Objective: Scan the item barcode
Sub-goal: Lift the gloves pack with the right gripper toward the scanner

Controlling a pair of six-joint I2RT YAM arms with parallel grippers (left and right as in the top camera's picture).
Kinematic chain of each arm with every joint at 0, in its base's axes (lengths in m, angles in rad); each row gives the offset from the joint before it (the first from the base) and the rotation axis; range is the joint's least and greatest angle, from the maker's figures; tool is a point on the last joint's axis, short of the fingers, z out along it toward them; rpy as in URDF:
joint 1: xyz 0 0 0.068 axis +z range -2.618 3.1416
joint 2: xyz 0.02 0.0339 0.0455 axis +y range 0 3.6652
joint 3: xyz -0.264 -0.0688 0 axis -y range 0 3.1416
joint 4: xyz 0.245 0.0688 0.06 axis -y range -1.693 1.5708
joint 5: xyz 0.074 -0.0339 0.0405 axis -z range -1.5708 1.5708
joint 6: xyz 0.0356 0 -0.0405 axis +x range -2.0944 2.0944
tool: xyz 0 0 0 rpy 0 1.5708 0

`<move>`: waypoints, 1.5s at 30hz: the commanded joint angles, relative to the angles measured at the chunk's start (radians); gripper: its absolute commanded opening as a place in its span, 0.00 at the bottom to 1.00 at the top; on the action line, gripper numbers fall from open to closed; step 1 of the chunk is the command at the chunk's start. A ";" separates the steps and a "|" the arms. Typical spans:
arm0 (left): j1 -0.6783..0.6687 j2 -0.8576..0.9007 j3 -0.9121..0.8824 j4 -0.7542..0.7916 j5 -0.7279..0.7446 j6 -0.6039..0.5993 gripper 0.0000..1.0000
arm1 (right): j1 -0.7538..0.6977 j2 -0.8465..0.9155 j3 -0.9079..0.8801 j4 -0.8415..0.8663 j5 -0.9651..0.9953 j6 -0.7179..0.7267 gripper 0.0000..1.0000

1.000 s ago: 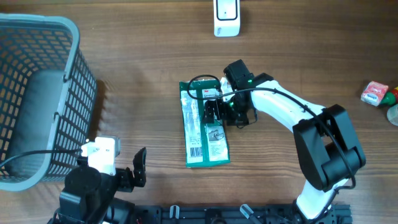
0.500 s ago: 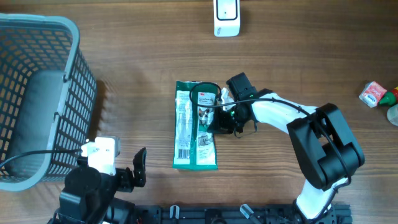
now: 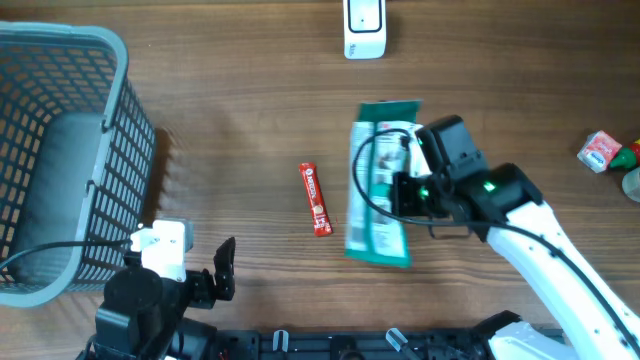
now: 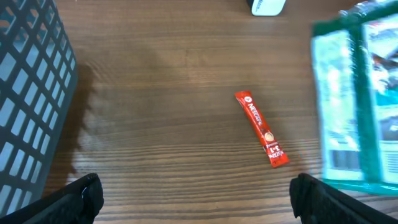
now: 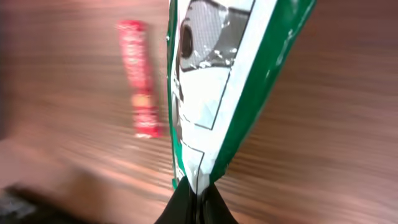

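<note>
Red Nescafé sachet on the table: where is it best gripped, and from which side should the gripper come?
Pinch the red Nescafé sachet at its middle, across its narrow width, coming straight down from above. It lies flat on the table, long and thin, so only the two long edges can be pinched. The open left gripper looks free for this.

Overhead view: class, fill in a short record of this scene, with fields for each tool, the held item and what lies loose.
Right tool: shut on the green packet, pinching one edge
Left tool: open, holding nothing
Loose on table: red sachet, left of the packet
Basket: far left
White device: top edge
</note>
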 commanded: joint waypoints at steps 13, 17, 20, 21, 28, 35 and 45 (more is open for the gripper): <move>0.005 0.000 0.008 0.002 0.008 -0.006 1.00 | 0.000 0.055 0.182 -0.217 0.338 0.087 0.04; 0.005 0.000 0.008 0.003 0.008 -0.006 1.00 | 0.000 0.056 0.182 -0.185 0.279 0.089 0.04; 0.005 0.000 0.008 0.003 0.008 -0.006 1.00 | 0.000 0.055 0.182 -0.169 0.259 0.089 0.04; 0.005 0.000 0.008 0.003 0.008 -0.006 1.00 | 0.000 0.055 0.184 -0.161 0.228 0.083 0.04; 0.005 0.000 0.008 0.002 0.008 -0.006 1.00 | 0.000 0.044 0.239 -0.125 0.026 0.018 0.04; 0.005 0.000 0.007 0.047 -0.056 0.037 1.00 | 0.000 0.011 0.264 -0.125 -0.107 0.040 0.04; 0.005 0.000 0.007 0.323 0.171 -0.153 1.00 | 0.000 0.009 0.264 0.015 -0.314 0.034 0.04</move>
